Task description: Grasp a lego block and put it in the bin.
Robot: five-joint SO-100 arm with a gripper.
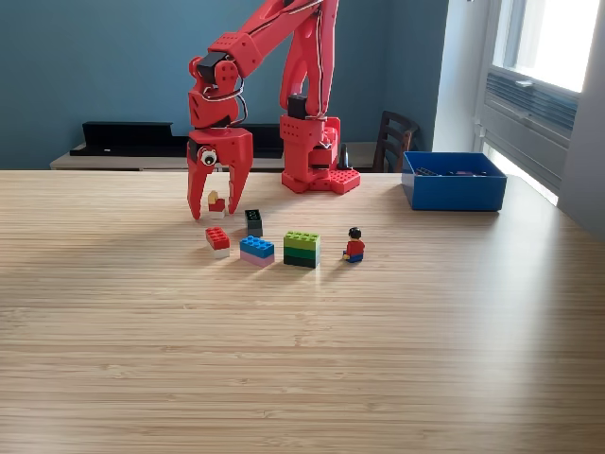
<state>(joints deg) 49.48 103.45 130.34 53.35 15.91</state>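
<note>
While my hand (218,206) hangs wide open around a small red-and-white piece (216,202), the blue bin (454,190) sits well apart.

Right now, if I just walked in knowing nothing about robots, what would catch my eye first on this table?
The bright red robot arm at the back of the wooden table, its open gripper pointing down around a small red and white piece. Just in front lies a row of colourful lego blocks and a tiny lego figure. A blue bin sits at the exterior view's right.
</note>
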